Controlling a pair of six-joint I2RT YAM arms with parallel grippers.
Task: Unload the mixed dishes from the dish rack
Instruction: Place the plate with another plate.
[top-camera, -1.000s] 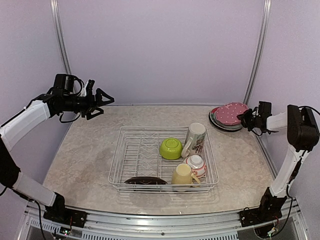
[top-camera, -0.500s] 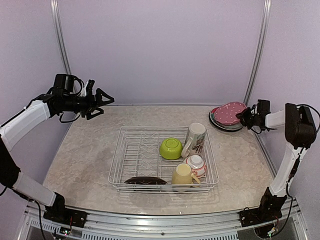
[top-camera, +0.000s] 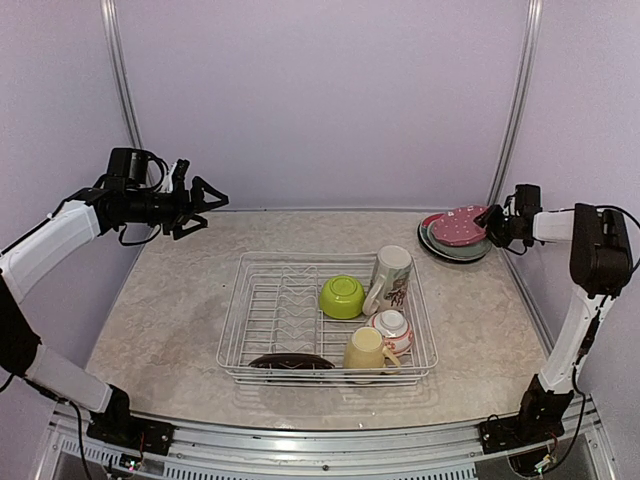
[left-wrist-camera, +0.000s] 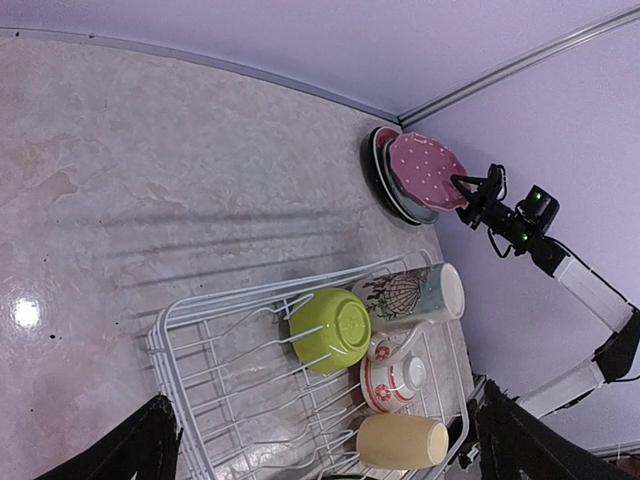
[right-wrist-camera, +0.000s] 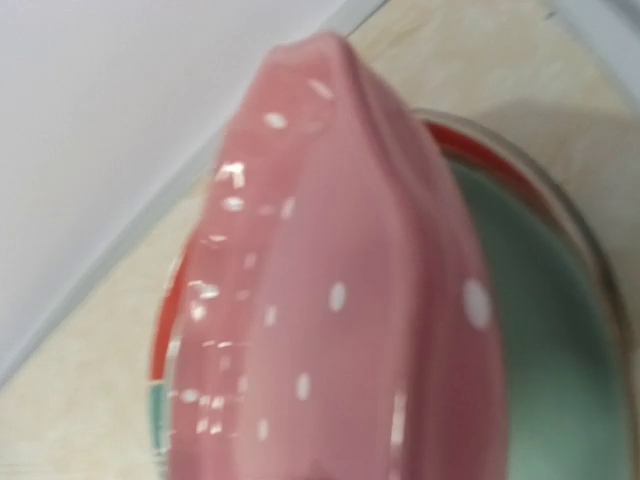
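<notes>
Rack: the dish rack (top-camera: 232, 320) sits mid-frame on the table (top-camera: 160, 300), holding a lime-green bowl (top-camera: 342, 296), tall cream mug (top-camera: 390, 278), pale yellow mug (top-camera: 366, 350), white-and-red bowl (top-camera: 392, 326) and dark plate (top-camera: 290, 361).
Stack: the pink dotted plate (top-camera: 458, 226) tops the stacked plates (top-camera: 465, 251), right of frame.
Right hand (top-camera: 492, 224): fingers apart at the pink plate's rim.
Left hand (top-camera: 212, 212): spread wide and empty, aloft at left.

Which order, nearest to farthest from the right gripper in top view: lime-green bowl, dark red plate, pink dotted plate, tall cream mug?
From the right gripper:
1. pink dotted plate, at its fingertips, far right
2. tall cream mug, far right of the dish rack
3. lime-green bowl, rack's middle
4. dark red plate, rack's near edge
</notes>
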